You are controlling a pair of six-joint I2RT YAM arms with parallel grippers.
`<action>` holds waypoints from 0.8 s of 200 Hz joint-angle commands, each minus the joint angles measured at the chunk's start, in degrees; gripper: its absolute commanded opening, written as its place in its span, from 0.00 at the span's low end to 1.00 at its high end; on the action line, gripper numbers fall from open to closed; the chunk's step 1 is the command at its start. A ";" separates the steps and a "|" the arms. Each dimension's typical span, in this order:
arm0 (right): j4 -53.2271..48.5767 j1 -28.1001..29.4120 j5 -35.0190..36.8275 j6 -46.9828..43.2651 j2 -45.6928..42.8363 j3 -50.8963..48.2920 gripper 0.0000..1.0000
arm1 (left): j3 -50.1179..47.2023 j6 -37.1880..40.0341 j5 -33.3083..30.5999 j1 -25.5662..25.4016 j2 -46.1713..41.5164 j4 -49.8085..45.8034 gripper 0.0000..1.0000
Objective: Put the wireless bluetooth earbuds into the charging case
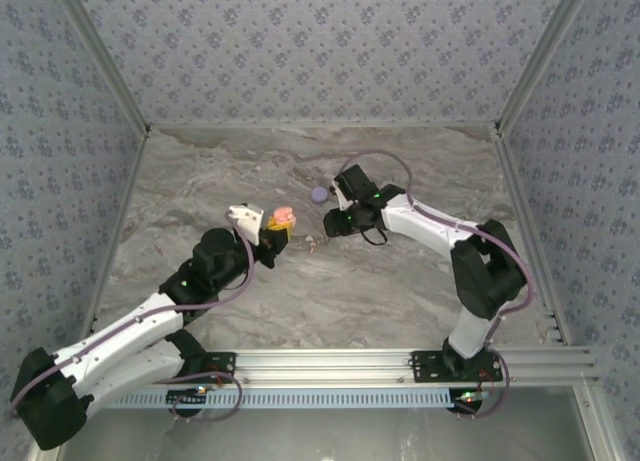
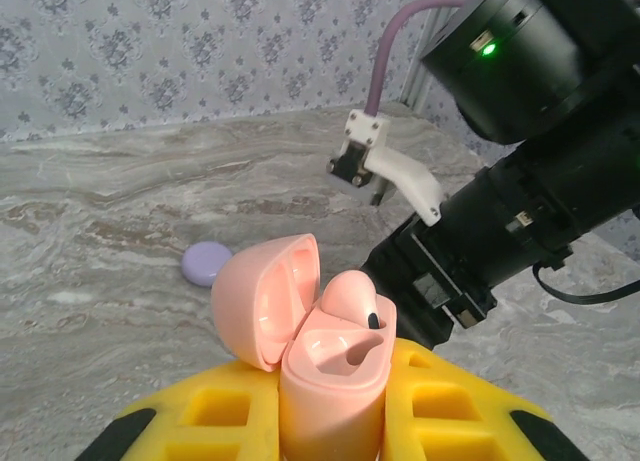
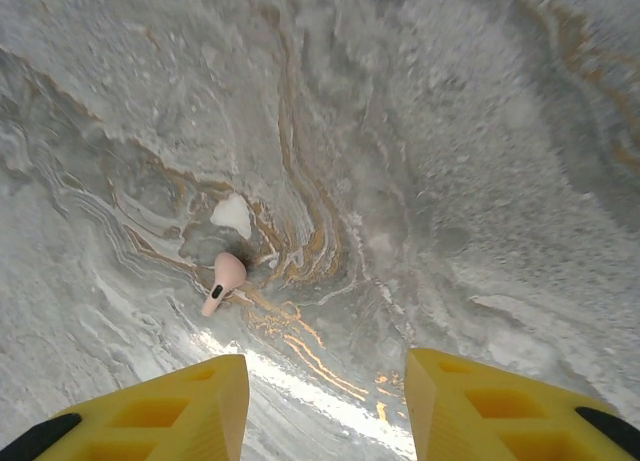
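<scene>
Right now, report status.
Left gripper shut on open pink case, one earbud seated. Right gripper open, loose earbud ahead on table. Nothing between them.

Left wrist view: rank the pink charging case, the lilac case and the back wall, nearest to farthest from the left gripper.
1. The pink charging case: clamped in the left gripper, lid open, one earbud sitting in it.
2. The lilac case: lying on the table, behind and to the left.
3. The back wall: beyond the table's far edge.
</scene>
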 commanded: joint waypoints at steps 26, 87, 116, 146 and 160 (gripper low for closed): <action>-1.67 2.22 -2.29 2.22 6.44 5.92 0.47 | 0.31 0.63 -2.33 -0.21 -2.41 -4.18 0.20; -3.24 4.36 -0.75 5.31 13.02 10.95 0.47 | 1.57 1.03 -3.12 -0.11 -3.31 -6.67 0.20; -4.08 4.93 -0.50 5.53 14.85 12.68 0.47 | 1.57 1.16 -3.10 -0.02 -3.11 -6.84 0.20; -5.78 5.58 0.79 5.48 16.60 14.46 0.47 | 1.70 1.29 -3.17 0.10 -3.01 -7.02 0.20; -7.41 5.77 1.88 5.73 17.44 15.38 0.47 | 1.66 1.21 -3.17 0.09 -3.00 -7.14 0.20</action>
